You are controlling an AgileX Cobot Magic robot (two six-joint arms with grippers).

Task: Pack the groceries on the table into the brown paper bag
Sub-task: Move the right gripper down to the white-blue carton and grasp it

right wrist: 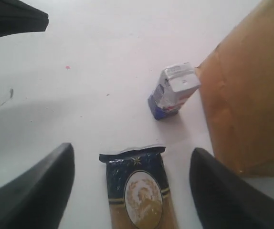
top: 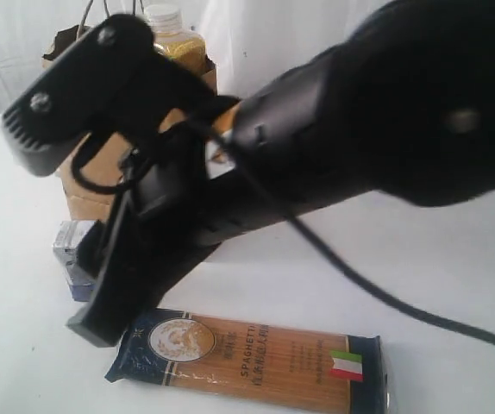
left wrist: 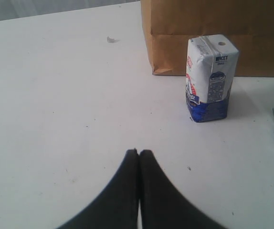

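Note:
The blue-ended spaghetti packet (top: 247, 358) lies flat on the white table (top: 6, 216) at the front. My right gripper (top: 58, 233) hangs open above its blue end, and in the right wrist view the packet (right wrist: 139, 191) lies between the spread fingers (right wrist: 46, 191), untouched. The small blue-silver carton (top: 73, 250) stands upright beside the brown paper bag (top: 92, 177). The yellow-grain bottle (top: 177, 39) pokes out of the bag's top. My left gripper (left wrist: 139, 151) is shut and empty, well above bare table, with the carton (left wrist: 209, 78) and bag (left wrist: 213, 33) ahead. Jar, can and pouch are out of view.
The right arm fills most of the exterior view, hides much of the bag, and trails a black cable (top: 385, 297) over the table. A dark part of the other arm (right wrist: 13, 19) shows at a corner of the right wrist view. A small scrap (left wrist: 110, 39) lies on the table.

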